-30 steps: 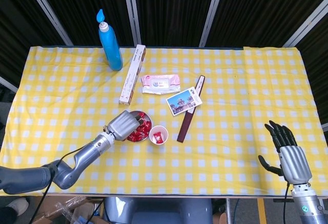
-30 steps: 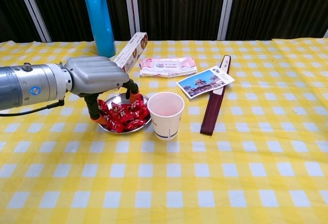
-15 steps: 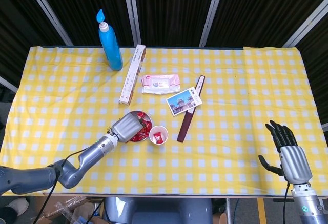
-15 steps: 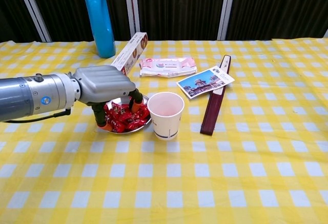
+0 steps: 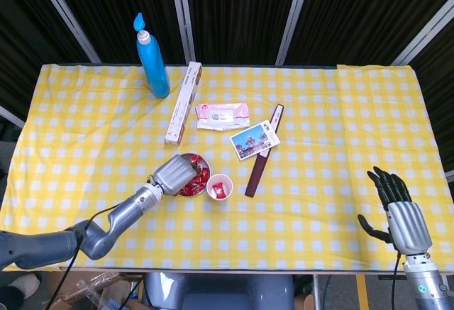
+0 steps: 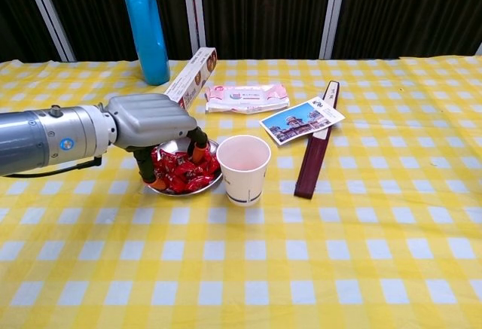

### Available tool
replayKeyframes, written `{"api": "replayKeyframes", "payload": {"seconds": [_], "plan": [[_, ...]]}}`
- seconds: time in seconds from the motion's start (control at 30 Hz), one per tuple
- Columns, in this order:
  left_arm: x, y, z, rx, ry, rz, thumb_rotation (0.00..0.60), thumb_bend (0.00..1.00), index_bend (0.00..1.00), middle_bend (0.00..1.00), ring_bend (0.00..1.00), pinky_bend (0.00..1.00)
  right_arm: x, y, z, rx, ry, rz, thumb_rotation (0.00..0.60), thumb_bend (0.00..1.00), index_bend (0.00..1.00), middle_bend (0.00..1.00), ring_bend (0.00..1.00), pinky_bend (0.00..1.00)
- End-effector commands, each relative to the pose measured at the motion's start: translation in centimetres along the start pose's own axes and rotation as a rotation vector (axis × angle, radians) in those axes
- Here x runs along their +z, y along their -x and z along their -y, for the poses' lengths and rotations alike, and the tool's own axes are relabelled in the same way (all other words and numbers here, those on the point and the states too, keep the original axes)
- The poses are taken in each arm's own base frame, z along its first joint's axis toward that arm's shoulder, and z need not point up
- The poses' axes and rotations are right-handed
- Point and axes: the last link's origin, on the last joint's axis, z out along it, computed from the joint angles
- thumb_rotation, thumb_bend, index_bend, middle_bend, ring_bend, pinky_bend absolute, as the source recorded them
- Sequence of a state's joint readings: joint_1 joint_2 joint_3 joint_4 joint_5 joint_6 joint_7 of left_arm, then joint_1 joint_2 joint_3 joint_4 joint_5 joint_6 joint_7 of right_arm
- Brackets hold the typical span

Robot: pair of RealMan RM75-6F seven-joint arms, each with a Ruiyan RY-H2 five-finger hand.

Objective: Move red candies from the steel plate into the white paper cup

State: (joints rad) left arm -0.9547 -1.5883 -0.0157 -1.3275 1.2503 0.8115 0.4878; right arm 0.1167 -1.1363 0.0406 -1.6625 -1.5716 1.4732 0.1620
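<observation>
**Red candies under my left fingers, cup waiting just beside**

Steel shows as a thin rim and a bare patch at the back from where I sit: the steel plate (image 6: 160,190) is heaped with red candies (image 6: 181,177), and my left hand (image 6: 151,122) sits right over the pile with its fingers (image 6: 199,150) curled down into the wrappers. I cannot tell whether a candy is actually caught between thumb and finger; the palm hides the contact in both views. My right hand (image 5: 397,211) hovers well off at the near right of the table, fingers spread, holding nothing.

Just right of the plate, nearly touching it, stands the white paper cup (image 6: 242,168), upright. The head view shows something red already inside it (image 5: 219,191).

My judgement on doing this step well: close gently on one wrapper at the pile's edge nearest the cup, lift straight up before travelling, and keep the knuckles clear of the light cup, which would tip easily. The slippery wrappers may drag neighbours off the plate.

Further back lie the postcard (image 6: 302,119) across the dark strip (image 6: 316,152), the wipes pack (image 6: 246,97), the long box (image 6: 191,75), and the blue bottle (image 6: 147,28).
</observation>
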Motion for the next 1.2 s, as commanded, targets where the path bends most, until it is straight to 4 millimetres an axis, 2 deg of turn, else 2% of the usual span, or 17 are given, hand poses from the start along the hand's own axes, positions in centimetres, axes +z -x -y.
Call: {"api": "replayKeyframes", "payload": {"seconds": [0.03,0.4,0.8,1.0,1.2], "plan": [[-0.1,0.1,0.2,-0.002,-0.006,0.001,0.6,0.2,0.38,0.35,0.85,0.92,0.0,0.0,0.0,0.0,0.0,0.001,0.6,0.39,0.0,0.0,0.0,0.0],[-0.2,0.4,0.6,-0.021,-0.046,-0.002,0.6,0.2,0.36,0.33,0.85,0.92,0.0,0.0,0.1,0.003,0.0,0.005,0.6,0.39,0.0,0.0,0.0,0.0],[-0.1,0.9,0.3,-0.033,-0.07,0.011,0.6,0.21,0.37,0.36,0.85,0.92,-0.1,0.0,0.1,0.004,-0.005,0.008,0.6,0.39,0.0,0.0,0.0,0.0],[0.3,0.9,-0.1,-0.029,-0.063,0.021,0.6,0.28,0.43,0.4,0.85,0.92,-0.1,0.0,0.1,0.006,-0.005,0.008,0.6,0.39,0.0,0.0,0.0,0.0],[0.4,1.3,-0.3,-0.028,-0.065,0.039,0.6,0.42,0.51,0.49,0.85,0.93,-0.1,0.0,0.1,0.01,-0.003,0.009,0.6,0.39,0.0,0.0,0.0,0.0]]}}
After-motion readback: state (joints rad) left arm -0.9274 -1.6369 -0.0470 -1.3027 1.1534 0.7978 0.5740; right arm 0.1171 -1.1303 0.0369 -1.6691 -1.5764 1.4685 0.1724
